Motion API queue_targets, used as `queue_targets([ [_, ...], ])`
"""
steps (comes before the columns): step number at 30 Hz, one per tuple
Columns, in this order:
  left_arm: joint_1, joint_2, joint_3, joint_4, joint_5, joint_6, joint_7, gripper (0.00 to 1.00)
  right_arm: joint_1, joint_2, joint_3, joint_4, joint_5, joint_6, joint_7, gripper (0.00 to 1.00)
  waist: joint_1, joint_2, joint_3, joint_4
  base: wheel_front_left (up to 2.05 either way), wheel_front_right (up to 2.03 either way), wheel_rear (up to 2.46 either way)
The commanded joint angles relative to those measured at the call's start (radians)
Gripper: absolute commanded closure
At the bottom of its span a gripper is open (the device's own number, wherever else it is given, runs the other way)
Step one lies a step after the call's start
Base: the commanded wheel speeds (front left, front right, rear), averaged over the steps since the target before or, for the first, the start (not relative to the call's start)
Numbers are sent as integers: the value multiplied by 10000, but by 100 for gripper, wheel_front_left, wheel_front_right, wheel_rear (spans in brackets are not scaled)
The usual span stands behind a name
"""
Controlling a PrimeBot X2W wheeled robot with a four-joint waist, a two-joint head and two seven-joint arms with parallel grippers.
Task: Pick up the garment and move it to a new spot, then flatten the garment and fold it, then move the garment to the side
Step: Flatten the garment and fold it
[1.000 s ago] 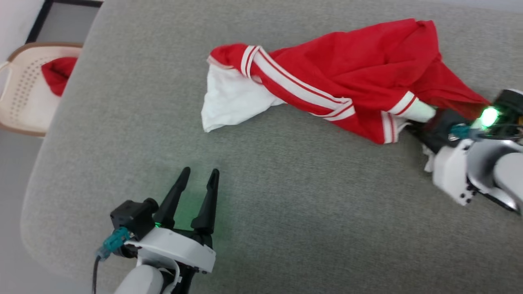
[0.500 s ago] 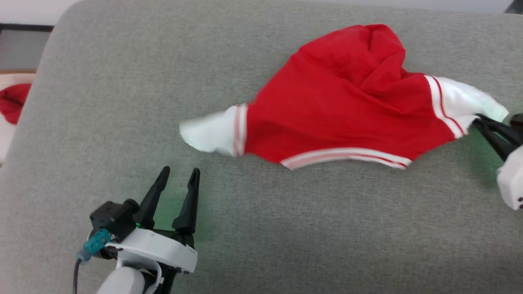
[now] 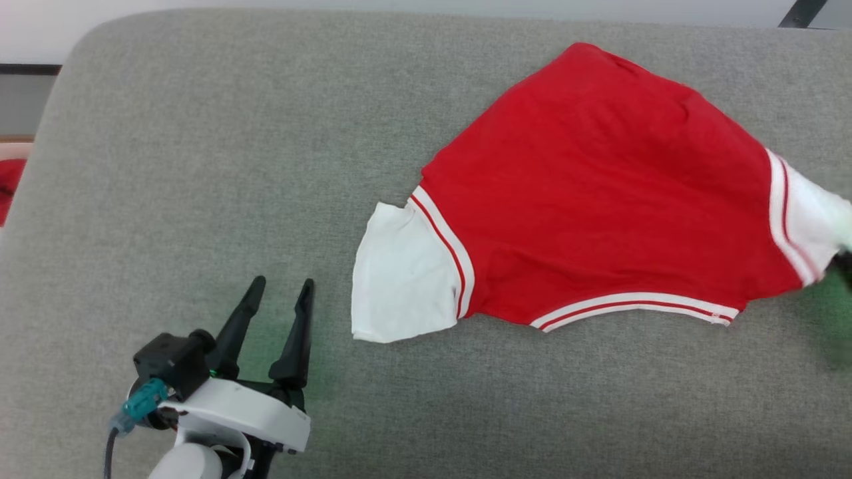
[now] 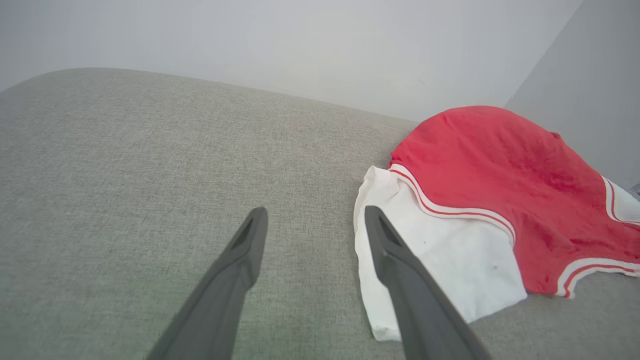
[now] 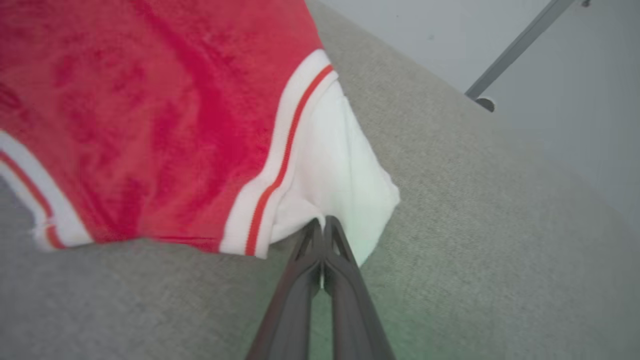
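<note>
The garment [image 3: 599, 199] lies spread on the grey fabric-covered table [image 3: 200, 166], right of centre, long axis running sleeve to sleeve, left to right, striped neckline toward the robot. The right claw [image 5: 322, 222] is clamped on the right white sleeve. The left claw [image 3: 283, 283] stands wide, empty, just beside the left sleeve. A red cloth [image 3: 6, 189] shows beyond the table's left edge; its container cannot be made out.

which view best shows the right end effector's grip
Right wrist view: the right end effector is shut on the white sleeve of the jersey. Head view cuts the grip off at its edge; left wrist view shows the other sleeve.
</note>
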Motion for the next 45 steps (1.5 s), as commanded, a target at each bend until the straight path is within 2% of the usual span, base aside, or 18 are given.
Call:
queue_targets([
  [1,43,58,7,-55,-17,35,39,0,279,184,-136,-204,-143,-22,97,100,0,-1,18,-42,0,0,0],
  [7,-222,211,-21,13,-104,-76,308,0,921,912,-667,-909,-734,-20,555,100,0,-1,37,-114,0,0,0],
  [8,-271,260,-12,37,-114,-116,345,0,994,1026,-774,-980,-805,-20,590,93,0,-1,19,-119,0,0,0],
  [9,-311,339,-7,69,-96,-138,420,0,1040,1124,-872,-1028,-876,-20,593,71,0,-1,-6,-134,0,0,0],
  [11,-424,527,47,80,-96,-191,532,0,1213,1354,-1179,-1075,-970,-22,523,0,0,-1,-87,-180,0,0,0],
  [18,-950,1582,181,-331,0,-346,1615,0,2040,2429,-2972,-1401,-725,-22,-64,0,0,-1,-546,-346,0,0,0],
  [22,-1436,2444,-150,-872,-22,-842,3013,0,2517,3069,-3783,-1916,-772,-22,-314,0,0,-1,-755,-525,0,0,0],
  [26,-2068,3275,-1018,-1250,-300,-1398,5001,0,2814,3542,-4137,-2475,-991,-20,-188,0,0,-1,-890,-773,0,0,0],
  [29,-2620,3677,-1951,-1543,-682,-1568,6512,0,2830,3796,-4215,-2745,-1084,-20,-98,0,0,-1,-867,-1034,0,0,0],
  [32,-3122,3987,-2830,-1786,-1277,-1608,7540,0,2851,4039,-4224,-2831,-1169,-20,-59,0,0,-1,-758,-1303,0,0,0],
  [37,-3788,4319,-4136,-1864,-2148,-1617,8206,0,2768,4333,-4145,-2789,-1241,-20,-139,0,0,-1,-419,-1823,0,0,0],
  [45,-4467,4540,-5316,-883,-2630,-1618,7980,0,2552,4538,-4050,-2622,-1271,-20,-345,0,0,-1,68,-2445,0,0,0],
])
